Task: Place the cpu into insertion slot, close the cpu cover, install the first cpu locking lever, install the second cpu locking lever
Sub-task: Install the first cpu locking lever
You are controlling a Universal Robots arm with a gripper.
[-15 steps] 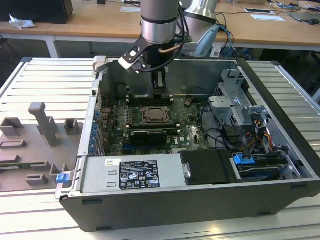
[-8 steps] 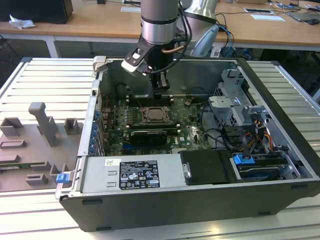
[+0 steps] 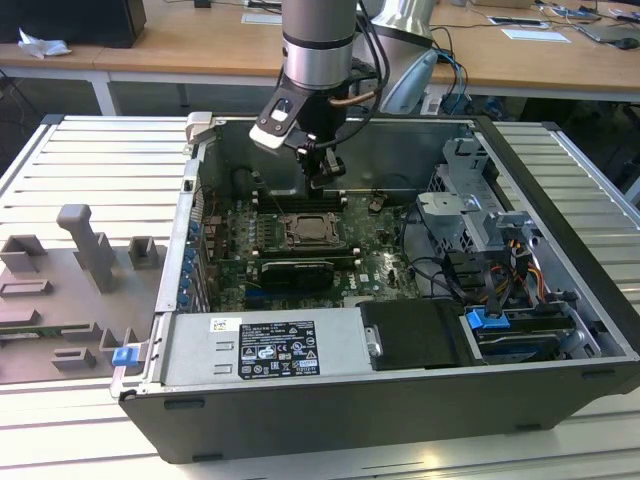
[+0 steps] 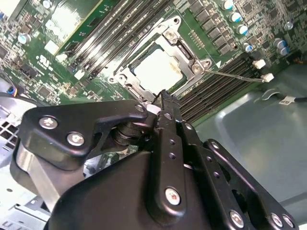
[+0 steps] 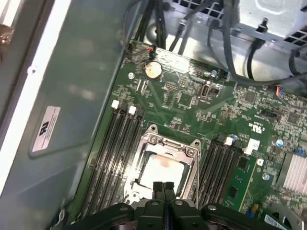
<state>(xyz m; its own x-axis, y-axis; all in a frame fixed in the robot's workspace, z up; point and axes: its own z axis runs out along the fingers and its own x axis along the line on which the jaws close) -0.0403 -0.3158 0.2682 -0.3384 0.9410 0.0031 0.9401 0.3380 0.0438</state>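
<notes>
Gripper (image 5: pixel 163 186) fingers pressed together — poised above the chip (image 5: pixel 160 170), which lies flat inside the metal cover frame (image 5: pixel 168 142).

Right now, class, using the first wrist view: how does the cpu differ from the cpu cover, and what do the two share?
The cpu is a solid, pale, plain face; the cpu cover is a silvery frame with an open centre. The cpu cover is larger and rings the cpu, which shows through its cut-out. Both are square and lie flat on the green motherboard.
</notes>
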